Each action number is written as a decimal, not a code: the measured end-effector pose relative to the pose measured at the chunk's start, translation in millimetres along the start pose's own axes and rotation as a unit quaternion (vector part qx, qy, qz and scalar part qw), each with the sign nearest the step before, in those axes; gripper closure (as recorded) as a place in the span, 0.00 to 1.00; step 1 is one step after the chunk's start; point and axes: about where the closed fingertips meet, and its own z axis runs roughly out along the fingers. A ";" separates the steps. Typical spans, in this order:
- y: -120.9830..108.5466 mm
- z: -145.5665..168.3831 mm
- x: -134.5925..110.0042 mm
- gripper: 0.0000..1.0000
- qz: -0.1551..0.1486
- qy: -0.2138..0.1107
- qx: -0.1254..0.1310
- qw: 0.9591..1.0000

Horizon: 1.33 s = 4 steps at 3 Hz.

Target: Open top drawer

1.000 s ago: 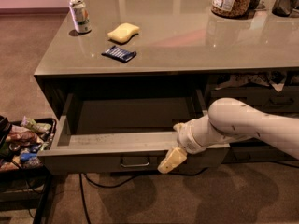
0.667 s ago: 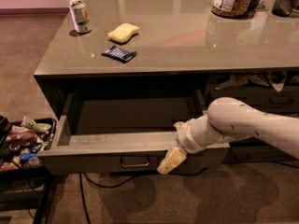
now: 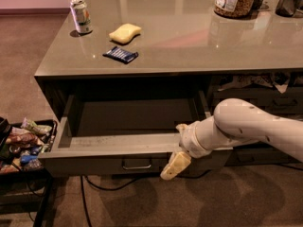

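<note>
The top drawer point(image 3: 109, 144) is out. It hangs well forward of the counter point(image 3: 189, 46), its shallow floor is open to view, and the tall front panel sits nearest the camera. My pincer point(image 3: 175, 164) is down at the right part of that front panel, just beside the small loop handle point(image 3: 137, 164) but off to its right, not on it. The cream tip pokes out below the panel's lower edge. From this angle I cannot tell how far the pincer is open, or whether it has hold of anything at all. And what has changed in the last second? Almost nothing: the drawer sits as far out as it did, and my arm point(image 3: 251, 124) reaches in from the right across the same corner, with perhaps the slightest drop at the tip. So I judge the pull is over though my arm is still moving. For the task that reads as good news, since the drawer looks as open as I need and the job looks all but done. Up on the counter the soda can point(image 3: 80, 16), the yellow sponge point(image 3: 125, 33) and the blue packet point(image 3: 120, 55) lie well apart from my arm, so nothing there is in danger. What remains, I think, is only to draw back without nudging the panel shut.
</note>
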 end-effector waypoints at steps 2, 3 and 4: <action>40.7 -53.9 -21.2 0.00 -0.067 0.001 0.027 0.997; 45.5 -80.5 -52.7 0.00 -0.097 -0.068 0.066 0.991; 43.2 -110.9 -69.3 0.00 -0.115 -0.141 0.089 0.979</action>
